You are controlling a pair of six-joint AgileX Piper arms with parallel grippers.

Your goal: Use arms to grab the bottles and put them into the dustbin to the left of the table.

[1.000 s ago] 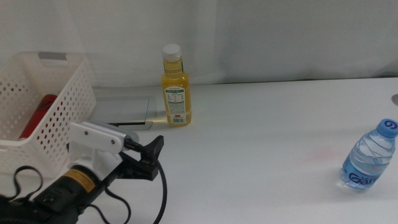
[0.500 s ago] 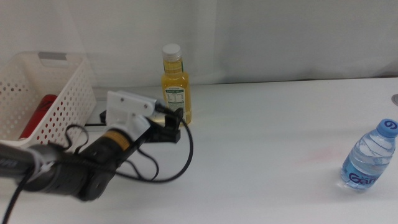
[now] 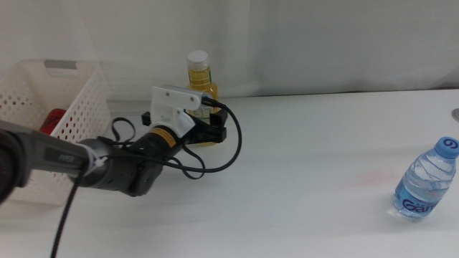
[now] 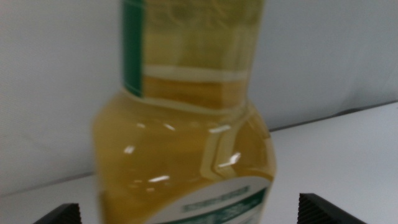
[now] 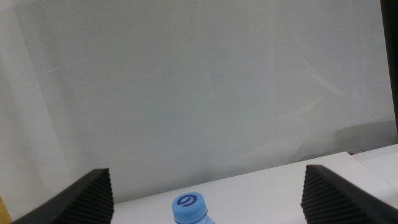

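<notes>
The orange juice bottle point(image 3: 201, 80) with a white cap stands upright at the back of the table point(image 3: 308, 158). My left gripper point(image 3: 215, 132) has reached its lower part. In the left wrist view the bottle point(image 4: 186, 143) fills the space between the open jaws of the left gripper point(image 4: 186, 213), with gaps on both sides. The white perforated dustbin point(image 3: 72, 107) stands at far left with the red can point(image 3: 49, 122) inside it. The water bottle point(image 3: 424, 179) stands at far right. My right gripper point(image 5: 208, 199) is open in front of the blue cap of that water bottle point(image 5: 190, 208), out of the middle view.
A white curtain closes off the back of the table. A strip of the grey panel point(image 3: 123, 116) shows between the dustbin and the left arm. The left arm's black cable point(image 3: 229, 147) loops out over the table beside the juice bottle.
The left arm has swung from the front left corner down and forward to the juice bottle, and its jaws now stand on either side of it. The bottles have not moved.
</notes>
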